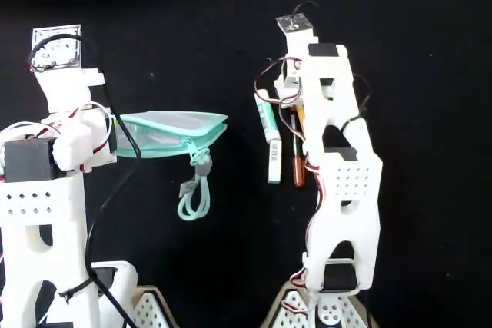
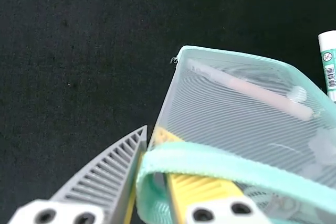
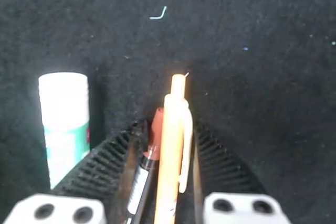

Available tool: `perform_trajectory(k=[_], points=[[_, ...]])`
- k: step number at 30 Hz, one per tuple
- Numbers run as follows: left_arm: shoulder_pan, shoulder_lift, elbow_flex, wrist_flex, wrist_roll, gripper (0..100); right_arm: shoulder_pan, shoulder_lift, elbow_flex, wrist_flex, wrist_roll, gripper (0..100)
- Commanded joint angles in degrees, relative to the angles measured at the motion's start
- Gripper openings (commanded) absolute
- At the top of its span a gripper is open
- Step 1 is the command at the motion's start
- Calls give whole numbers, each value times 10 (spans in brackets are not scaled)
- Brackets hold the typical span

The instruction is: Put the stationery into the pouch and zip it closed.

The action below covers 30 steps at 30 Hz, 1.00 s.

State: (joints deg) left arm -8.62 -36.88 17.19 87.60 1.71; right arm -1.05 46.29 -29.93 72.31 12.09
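Pouch [image 1: 173, 134], mint-green mesh — your left gripper [image 2: 152, 139] clamps its end, pale stick [image 2: 247, 90] inside | your right gripper [image 3: 168, 129] is part open around orange plastic pen [image 3: 173, 150] and red-brown marker [image 3: 148, 153] together, down at black cloth [image 1: 423, 51] | white-and-green glue stick [image 3: 64, 114] just beside them.

The table [image 1: 430, 113] is covered in black, felt-like cloth. Right of centre lie a white-and-green glue stick [image 1: 266, 119] and a small white oblong item [image 1: 274, 162] just near of it, almost end to end, with a red-brown pen [image 1: 297, 165] alongside. To the left is a mint mesh pouch [image 1: 173, 132]. Its looped cord [image 1: 194, 199] dangles in the air.
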Motion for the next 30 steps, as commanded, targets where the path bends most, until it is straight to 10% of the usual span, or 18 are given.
perform_trajectory(k=[1, 30], points=[[-2, 7, 3, -8, 4, 30, 18, -30, -35, -7, 4, 137], [-2, 6, 3, -8, 4, 30, 47, 110, -217, 54, 20, 177]])
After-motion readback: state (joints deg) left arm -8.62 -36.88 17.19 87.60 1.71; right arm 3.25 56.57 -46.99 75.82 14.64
